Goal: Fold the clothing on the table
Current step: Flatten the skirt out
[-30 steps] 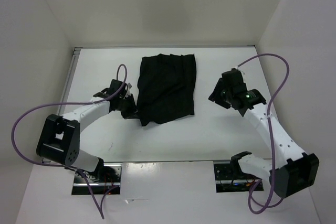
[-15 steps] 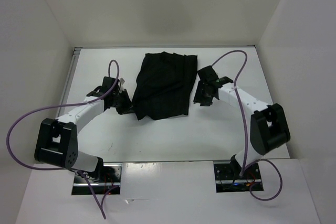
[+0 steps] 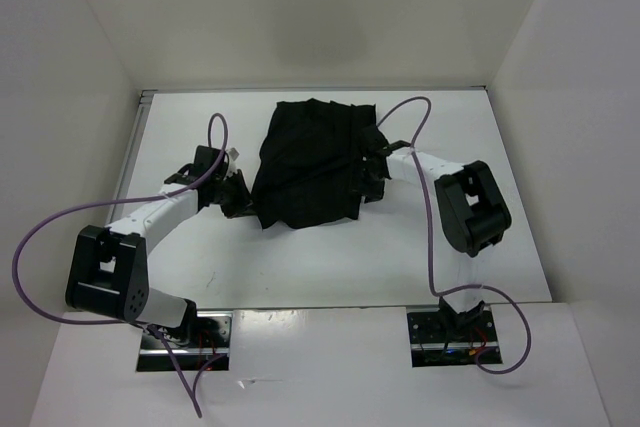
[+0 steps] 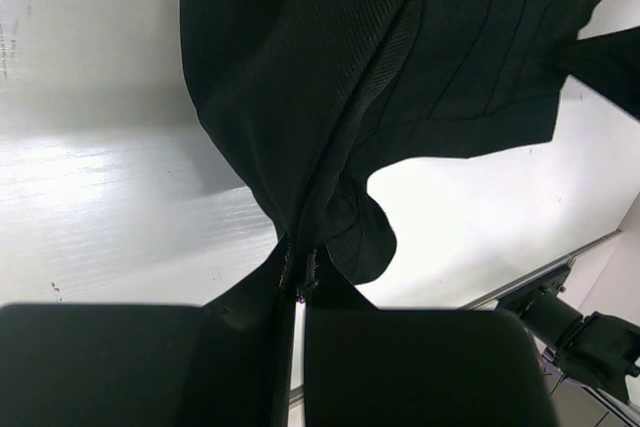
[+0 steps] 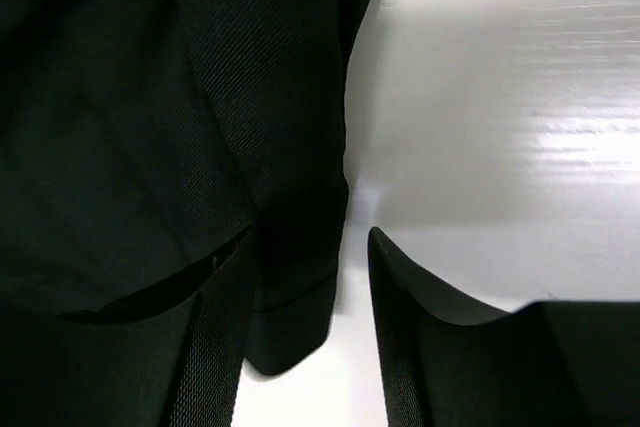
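The clothing (image 3: 312,162) lay flat in the middle of the table (image 3: 450,247), a little toward its far side. Its creases ran from far to near, and its long axis followed the same line.

The left tool (image 4: 298,285) sat at the near left corner of the clothing. Its jaws were pressed together and pinched a ridge of black fabric, which rose from the grip in the left wrist view.

The right tool (image 5: 310,237) was at the right edge of the clothing, toward its near end, so the garment lay to the left of that tool. Its jaws were spread. The hem and a small corner of cloth lay in the gap between them. One finger was against the fabric side, the other over bare white table. The right tool had not gripped anything.

The two tools flanked the near end, one on each side, level with each other. The right hem was already inside the open jaws, so I judged the next move to be closing on it. Lifting the near edge toward the far edge would probably follow. If the right tool closed too far out, the thin hem might slip free.
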`<state>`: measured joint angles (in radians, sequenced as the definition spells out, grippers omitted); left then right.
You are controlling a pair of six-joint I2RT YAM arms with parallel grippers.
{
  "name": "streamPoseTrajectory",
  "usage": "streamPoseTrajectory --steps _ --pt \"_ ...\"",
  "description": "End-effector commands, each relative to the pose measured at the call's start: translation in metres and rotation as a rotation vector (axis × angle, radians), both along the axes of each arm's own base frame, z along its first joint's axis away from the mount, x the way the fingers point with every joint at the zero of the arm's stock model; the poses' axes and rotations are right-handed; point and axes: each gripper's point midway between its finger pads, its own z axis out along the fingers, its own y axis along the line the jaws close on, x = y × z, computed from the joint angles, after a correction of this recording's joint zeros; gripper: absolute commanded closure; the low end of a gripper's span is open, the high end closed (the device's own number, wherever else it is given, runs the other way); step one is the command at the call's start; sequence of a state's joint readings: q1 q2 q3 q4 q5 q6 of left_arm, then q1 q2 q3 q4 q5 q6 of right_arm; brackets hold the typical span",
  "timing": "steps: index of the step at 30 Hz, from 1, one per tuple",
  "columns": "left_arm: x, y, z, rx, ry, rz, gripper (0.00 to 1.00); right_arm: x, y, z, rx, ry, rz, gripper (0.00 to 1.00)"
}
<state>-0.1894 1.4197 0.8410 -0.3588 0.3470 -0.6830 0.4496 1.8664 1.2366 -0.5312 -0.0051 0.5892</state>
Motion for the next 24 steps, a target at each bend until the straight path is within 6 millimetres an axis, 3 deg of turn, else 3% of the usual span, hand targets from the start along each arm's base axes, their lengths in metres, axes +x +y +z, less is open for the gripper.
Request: streamPoseTrajectory --steps 1,3,5,7,8,9,11,12,14,16,18,19,21,23,24 --pt "0.006 0.000 0.011 -0.020 -0.048 -0.012 1.00 0.009 0.018 -0.010 0.026 -0.008 0.049 0.54" --pt "0.006 0.000 0.011 -0.020 -0.048 -0.012 1.00 0.009 0.029 -0.016 0.057 -0.005 0.073 0.72" --pt "0.004 0.001 0.008 -0.019 -0.039 -0.012 1.00 0.010 0.030 -0.022 0.059 -0.009 0.083 1.00" --pt "0.001 -0.003 0.012 -0.060 -0.038 -0.041 1.00 0.012 0.023 -0.005 0.020 -0.053 0.068 1.00" --pt "0.007 -0.008 0.025 -0.103 -0.065 -0.059 1.00 0.025 0.013 0.011 -0.033 -0.116 0.031 1.00" --pt "0.008 -0.012 0.034 -0.143 -0.078 -0.085 1.00 0.023 0.002 0.024 -0.084 -0.127 0.017 1.00" --pt "0.008 -0.022 0.073 -0.309 -0.135 -0.156 1.00 0.036 -0.027 0.071 -0.207 -0.244 -0.047 1.00" --pt "0.010 -0.024 0.089 -0.354 -0.172 -0.173 1.00 0.036 -0.041 0.082 -0.255 -0.255 -0.069 1.00" --pt "0.018 -0.018 0.122 -0.384 -0.252 -0.171 1.00 0.021 -0.064 0.098 -0.361 -0.220 -0.071 1.00" --pt "0.026 -0.009 0.137 -0.353 -0.283 -0.143 1.00 0.008 -0.093 0.102 -0.482 -0.187 -0.104 1.00" --pt "0.027 -0.002 0.136 -0.339 -0.274 -0.124 1.00 0.001 -0.113 0.110 -0.567 -0.198 -0.147 1.00" --pt "0.029 0.002 0.138 -0.343 -0.285 -0.118 1.00 -0.003 -0.119 0.107 -0.596 -0.187 -0.158 0.96" --pt "0.027 0.000 0.117 -0.363 -0.233 -0.105 1.00 -0.007 -0.126 0.113 -0.614 -0.206 -0.190 0.71" --pt "0.027 0.000 0.086 -0.363 -0.159 -0.089 1.00 -0.004 -0.126 0.114 -0.605 -0.222 -0.221 0.54" --pt "0.021 0.002 0.056 -0.350 -0.075 -0.069 1.00 -0.003 -0.125 0.118 -0.594 -0.239 -0.228 0.47"
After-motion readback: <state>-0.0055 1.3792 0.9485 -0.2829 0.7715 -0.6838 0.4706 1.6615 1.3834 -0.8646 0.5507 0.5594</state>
